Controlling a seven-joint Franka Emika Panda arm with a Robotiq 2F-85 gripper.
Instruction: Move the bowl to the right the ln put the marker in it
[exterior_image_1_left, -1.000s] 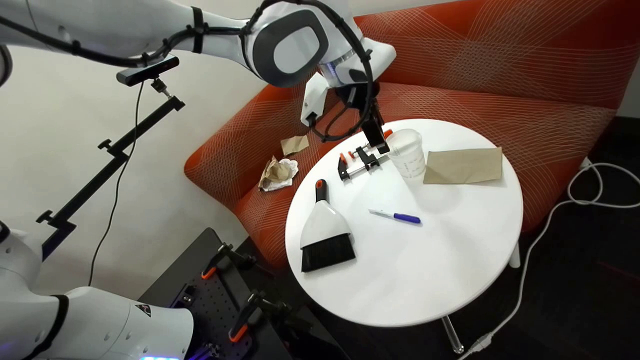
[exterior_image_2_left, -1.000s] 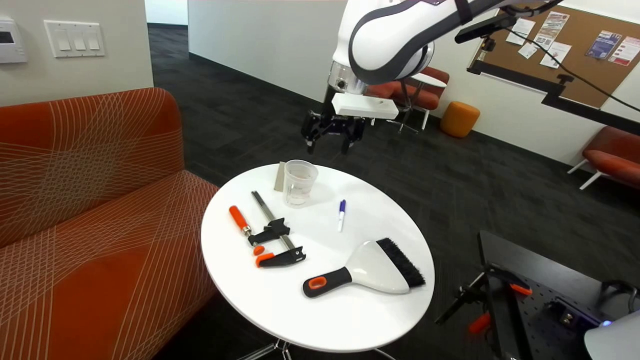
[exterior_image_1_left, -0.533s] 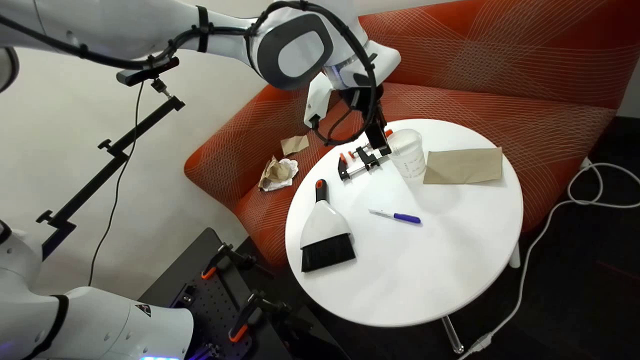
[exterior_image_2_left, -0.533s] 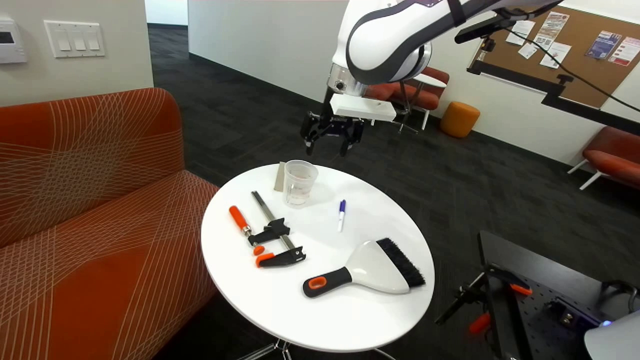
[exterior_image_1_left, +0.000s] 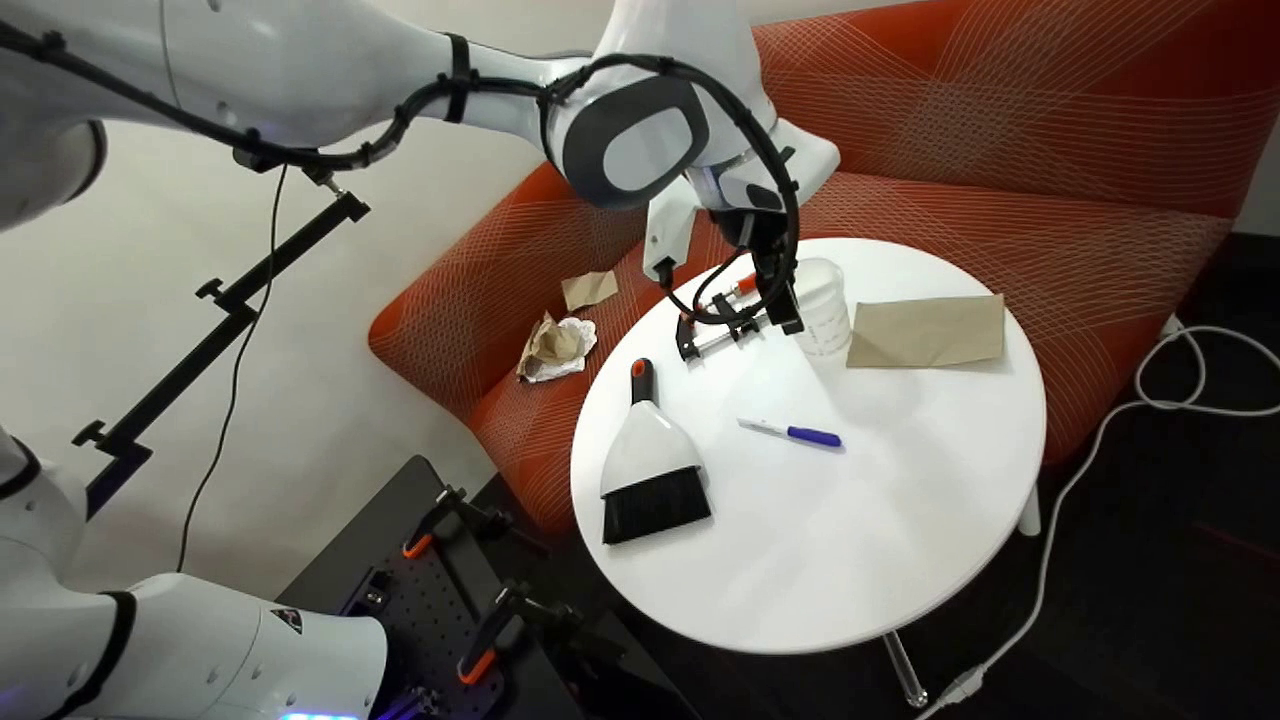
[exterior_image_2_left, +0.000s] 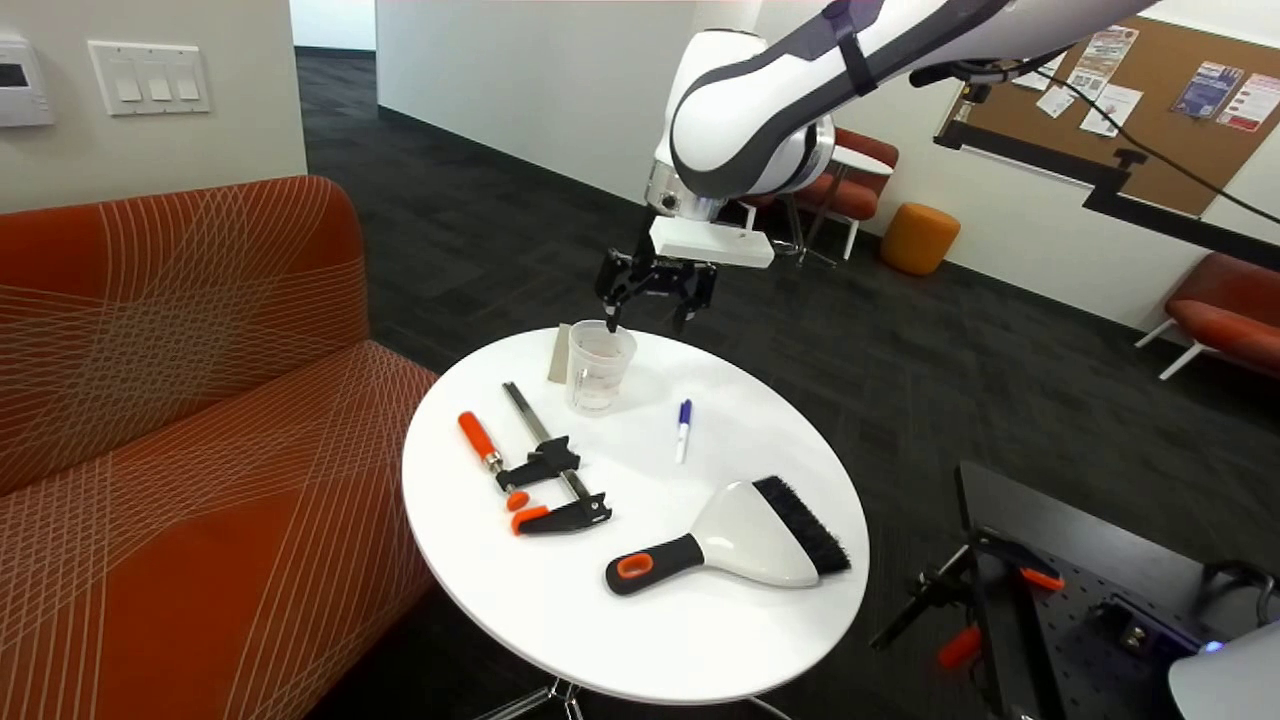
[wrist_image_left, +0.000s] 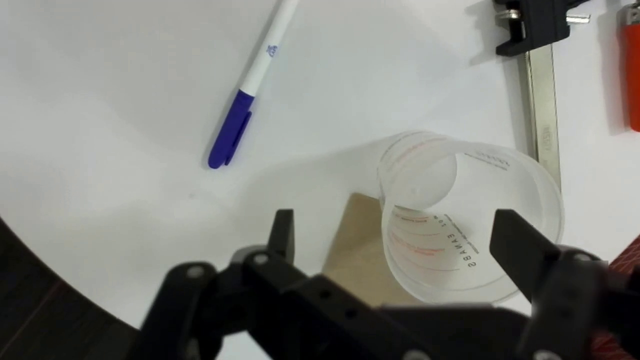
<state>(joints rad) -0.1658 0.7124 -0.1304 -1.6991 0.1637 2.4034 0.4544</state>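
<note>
Bowl (wrist_image_left: 465, 220): clear see-through plastic, upright on the table (exterior_image_2_left: 640, 640), red and dark print on its wall. In an exterior view the bowl (exterior_image_2_left: 598, 380) sits near 12 o'clock on the table. Claw (exterior_image_2_left: 646, 325) is released, fingers (wrist_image_left: 522, 252) spread wide, near the bowl's rim. Wrist view: one finger falls across the bowl's opening, the other is outside the rim at 9 o'clock. Can't tell whether the finger over the opening is inside or just above.

Marker (wrist_image_left: 256, 77): white barrel, purple-blue cap, flat on the table. Wrist view has it at 10 o'clock from the bowl, apart from it, cap toward 7. Brown paper (wrist_image_left: 356, 245): 8 o'clock from the bowl in wrist view too, just beside it, partly hidden behind bowl and claw. Contact with the bowl: can't tell.

Clamp (exterior_image_2_left: 556, 455), orange handle: in an exterior view between 9 and 10 o'clock on the table, apart from the bowl. Brush (exterior_image_2_left: 750, 540): in an exterior view between 3 and 4 o'clock, white body, black bristles, dark handle out toward 8 or 9. Orange stool (exterior_image_2_left: 919, 240) stands well apart, between 1 and 2 o'clock from the table.

Sofa (exterior_image_1_left: 1000, 130), red with pale lines: in an exterior view it curves around the table from about 9 round to 2 o'clock. Crumpled paper (exterior_image_1_left: 555, 345) and a paper scrap (exterior_image_1_left: 590, 289) lie on it at 10, near each other.
</note>
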